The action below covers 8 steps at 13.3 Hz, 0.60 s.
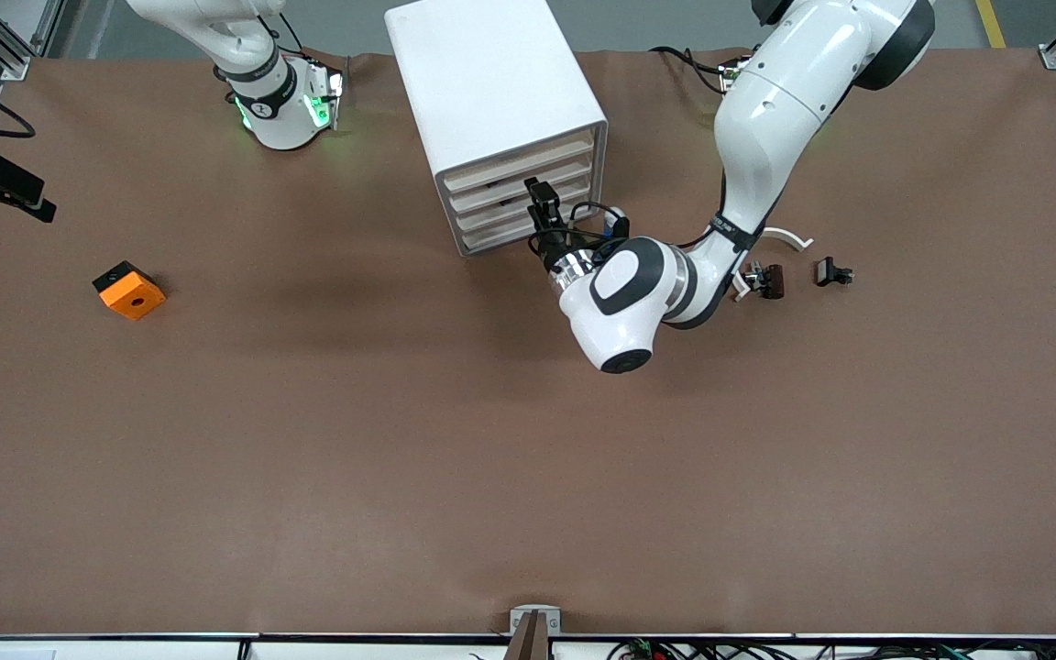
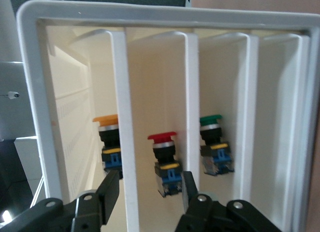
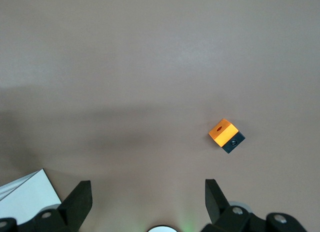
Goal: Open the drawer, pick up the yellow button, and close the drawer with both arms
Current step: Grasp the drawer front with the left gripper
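The white drawer cabinet point(image 1: 491, 82) stands at the table's middle near the robots' bases, its four drawer fronts facing the front camera. My left gripper point(image 1: 537, 190) is at those fronts. In the left wrist view it point(image 2: 150, 179) is open, and its fingers point(image 2: 111, 184) straddle a white drawer edge point(image 2: 125, 117) without closing on it. The button with the orange-yellow cap point(image 2: 106, 121) stands inside one drawer space beside that edge. It is hidden in the front view. My right gripper point(image 3: 147, 189) is open and empty, and that arm point(image 1: 285, 101) waits near its base.
A red-capped button point(image 2: 162, 138) and a green-capped button point(image 2: 211, 121) stand in the neighbouring drawer spaces. An orange square block point(image 1: 129, 290) point(image 3: 223, 132) lies toward the right arm's end. Two black clips point(image 1: 771, 280) point(image 1: 833, 272) and a white arc point(image 1: 789, 238) lie beside the left arm.
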{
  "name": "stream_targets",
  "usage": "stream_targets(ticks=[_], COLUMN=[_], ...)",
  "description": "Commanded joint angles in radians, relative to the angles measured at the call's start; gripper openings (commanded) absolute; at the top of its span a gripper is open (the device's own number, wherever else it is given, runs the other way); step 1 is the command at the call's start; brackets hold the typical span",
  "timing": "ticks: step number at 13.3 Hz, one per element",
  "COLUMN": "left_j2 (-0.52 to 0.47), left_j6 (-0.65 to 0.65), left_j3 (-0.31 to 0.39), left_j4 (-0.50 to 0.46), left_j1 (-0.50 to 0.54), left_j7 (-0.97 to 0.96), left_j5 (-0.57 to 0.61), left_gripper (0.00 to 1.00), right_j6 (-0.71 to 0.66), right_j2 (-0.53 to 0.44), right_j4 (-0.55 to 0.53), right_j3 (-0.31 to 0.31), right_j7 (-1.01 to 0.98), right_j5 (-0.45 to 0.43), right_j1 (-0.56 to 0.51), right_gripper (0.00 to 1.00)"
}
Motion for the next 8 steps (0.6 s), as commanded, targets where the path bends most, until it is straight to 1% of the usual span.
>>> stream_targets(ticks=[1,5,6,7,8], left_j2=[0.004,0.012,0.012,0.012,0.012], left_j6=[-0.036,-0.062,-0.067,-0.067,-0.067], left_j3=[0.002,0.002,0.002,0.002,0.002], left_j4=[0.010,0.010,0.010,0.010,0.010], left_j1=[-0.026,-0.045,-0.049,-0.057,-0.058], left_j7=[-0.038,-0.041,-0.041,-0.041,-0.041], left_j5=[-0.024,-0.036,-0.036,-0.038,-0.039], left_gripper=[0.50,0.50,0.48,0.41,0.38], right_j6=[-0.012,-0.012,-0.012,-0.012,-0.012], right_j2=[0.007,0.007,0.007,0.007,0.007], right_j4=[0.020,0.020,0.020,0.020,0.019], right_j3=[0.008,0.008,0.009,0.009,0.009], right_j7=[-0.008,-0.008,-0.008,-0.008,-0.008], right_j5=[0.011,0.011,0.011,0.011,0.011], right_j1=[-0.017,-0.017,-0.017,-0.017,-0.017], right_gripper=[1.00,1.00,1.00,1.00,1.00])
